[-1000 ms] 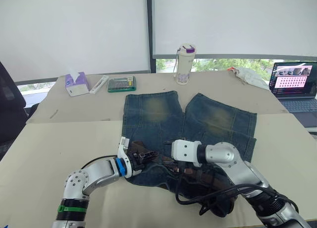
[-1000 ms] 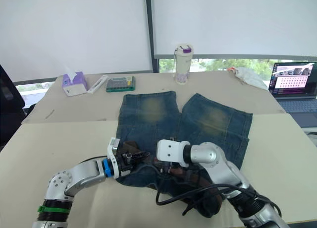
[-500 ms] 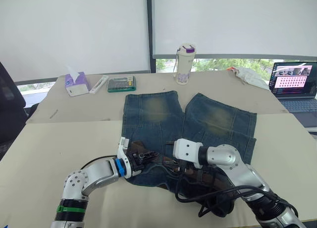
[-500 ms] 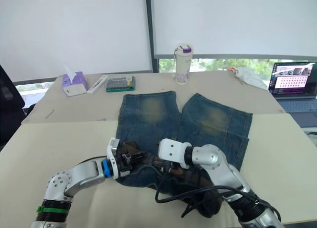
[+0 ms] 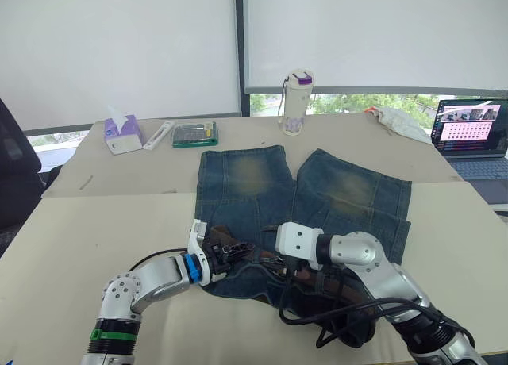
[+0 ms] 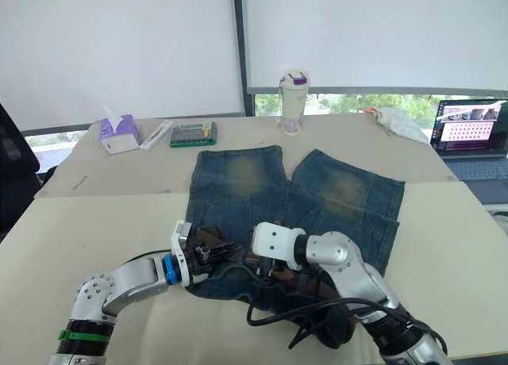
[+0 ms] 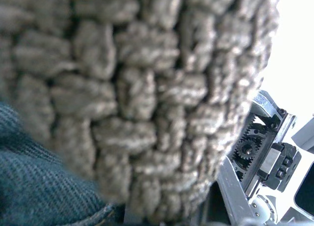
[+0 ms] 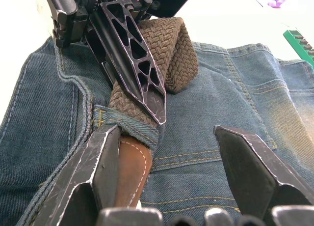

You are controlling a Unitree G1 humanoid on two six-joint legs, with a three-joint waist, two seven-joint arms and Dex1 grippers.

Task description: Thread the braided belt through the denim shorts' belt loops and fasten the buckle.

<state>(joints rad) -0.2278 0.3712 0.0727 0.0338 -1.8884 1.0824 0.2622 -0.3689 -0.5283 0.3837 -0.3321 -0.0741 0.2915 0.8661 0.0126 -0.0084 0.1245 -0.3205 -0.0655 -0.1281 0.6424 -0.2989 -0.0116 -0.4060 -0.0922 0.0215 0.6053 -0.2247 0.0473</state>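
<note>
The denim shorts (image 5: pixel 254 182) lie flat on the table, legs pointing away and waistband nearest me. My left gripper (image 5: pixel 228 250) is at the waistband's left end, shut on a folded bend of the braided belt (image 8: pixel 169 44); one of its latticed black fingers (image 8: pixel 132 64) presses along the strap. The belt runs under a belt loop (image 8: pixel 128 119), and a smooth brown leather piece (image 8: pixel 131 169) shows below it. My right gripper (image 8: pixel 167 130) stands open just over the waistband, facing the left gripper, one finger beside the loop. The buckle is hidden.
Black cables (image 5: pixel 337 321) trail over the waistband by my right arm. At the table's far side stand a tissue box (image 5: pixel 121 135), a green-edged case of small bits, a white bottle (image 5: pixel 296 91) and a white cloth (image 5: pixel 397 121). An open laptop (image 5: pixel 472 139) sits at the right.
</note>
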